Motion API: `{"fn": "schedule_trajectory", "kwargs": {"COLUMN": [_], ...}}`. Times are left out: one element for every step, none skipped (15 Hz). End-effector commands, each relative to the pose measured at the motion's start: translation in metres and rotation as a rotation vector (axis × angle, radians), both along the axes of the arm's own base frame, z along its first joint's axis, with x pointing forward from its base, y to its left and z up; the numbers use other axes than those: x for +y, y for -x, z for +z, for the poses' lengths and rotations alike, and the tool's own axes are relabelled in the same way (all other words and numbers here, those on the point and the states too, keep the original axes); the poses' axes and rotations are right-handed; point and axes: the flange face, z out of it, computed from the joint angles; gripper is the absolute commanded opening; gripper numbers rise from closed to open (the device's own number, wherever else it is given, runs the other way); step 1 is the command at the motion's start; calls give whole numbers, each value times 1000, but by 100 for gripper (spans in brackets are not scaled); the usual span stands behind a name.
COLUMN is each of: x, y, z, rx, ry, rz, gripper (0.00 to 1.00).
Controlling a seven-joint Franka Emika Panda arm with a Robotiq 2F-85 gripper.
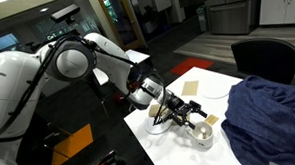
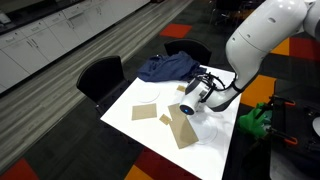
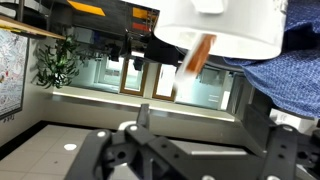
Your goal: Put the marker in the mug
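Observation:
The small white mug (image 3: 220, 20) fills the top of the wrist view, which stands upside down. An orange-brown marker (image 3: 195, 56) sticks out past its rim at a slant, one end inside the mug. My gripper (image 3: 210, 125) is open, its fingers wide apart with nothing between them, and it is a little back from the mug. In both exterior views the gripper (image 1: 191, 116) (image 2: 200, 92) hovers well above the white table beside the mug (image 1: 200, 136) (image 2: 188, 108). The marker is too small to make out there.
A crumpled blue cloth (image 1: 271, 113) (image 2: 165, 68) lies on the table beyond the mug. Tan cards (image 2: 145, 112) (image 2: 181, 130) lie flat on the white table (image 2: 140, 135). Black chairs (image 2: 100, 75) (image 1: 269, 58) stand at the table's edges. A green object (image 2: 255, 122) sits beside the table.

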Motion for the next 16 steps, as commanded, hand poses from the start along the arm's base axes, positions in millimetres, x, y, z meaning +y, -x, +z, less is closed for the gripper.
{"fn": "schedule_trajectory", "kwargs": {"x": [3, 3, 4, 6, 9, 12, 15, 17, 19, 22, 25, 27, 29, 32, 35, 37], "y": [-4, -4, -4, -4, -3, -3, -2, -1, -1, -1, -1, -1, 0, 1, 2, 2], "z": [0, 0, 2, 7, 17, 27, 37, 53, 68, 84, 101, 120, 137, 154, 172, 187], "rx": [7, 6, 4, -1, -12, -21, -32, -48, -62, -76, -94, -106, -116, -119, -123, -125], "ry": [16, 16, 18, 20, 23, 24, 28, 31, 40, 48, 54, 55, 60, 60, 56, 62], "rz": [-4, -4, -4, -4, -1, 1, -5, -9, -14, -24, -34, -40, -54, -61, -61, -75], "gripper": [100, 100, 100, 100, 100, 100, 100, 100, 100, 100, 100, 100, 100, 100, 100, 100]}}
